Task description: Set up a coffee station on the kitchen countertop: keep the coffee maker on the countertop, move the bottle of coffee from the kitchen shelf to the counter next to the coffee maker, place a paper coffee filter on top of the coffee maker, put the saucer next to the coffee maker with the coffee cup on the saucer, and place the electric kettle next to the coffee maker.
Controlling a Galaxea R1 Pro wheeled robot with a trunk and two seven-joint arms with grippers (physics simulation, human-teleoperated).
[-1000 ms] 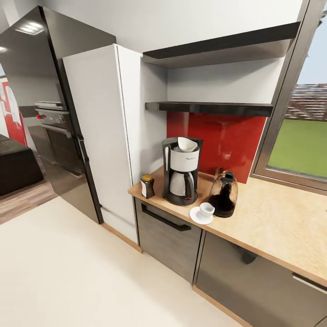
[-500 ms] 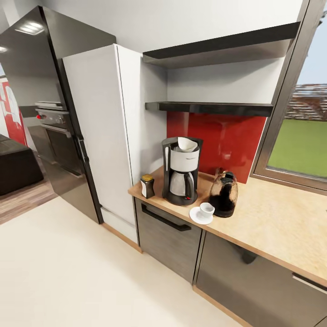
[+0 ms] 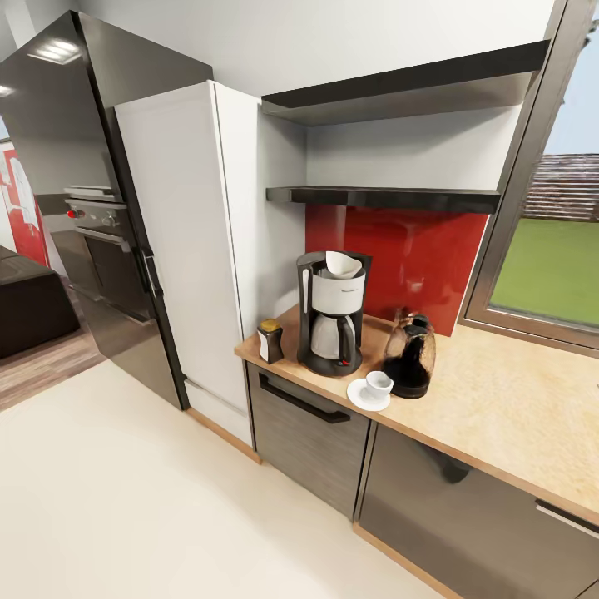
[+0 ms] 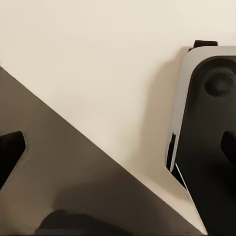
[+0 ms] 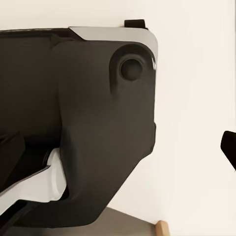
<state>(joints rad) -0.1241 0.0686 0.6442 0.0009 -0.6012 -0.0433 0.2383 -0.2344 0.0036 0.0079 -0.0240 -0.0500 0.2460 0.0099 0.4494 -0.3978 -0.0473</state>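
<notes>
At mid-frame in the head view the coffee maker (image 3: pixel 332 314) stands on the tan wood-look table (image 3: pixel 499 416), a white paper coffee filter (image 3: pixel 343 264) in its top. Left of it sits the bottle of coffee (image 3: pixel 269 339); lower right, the coffee cup (image 3: pixel 379 384) rests on the saucer (image 3: pixel 363 397), touching the rounded dark electric kettle (image 3: pixel 410 355). The glossy kitchen shelf (image 3: pixel 383 197) hangs above a red backsplash (image 3: pixel 416 266). A white cabinet (image 3: pixel 187 249) and black oven unit stand left. Both wrist views show widely parted fingertips at the frame edges, jaws holding nothing
</notes>
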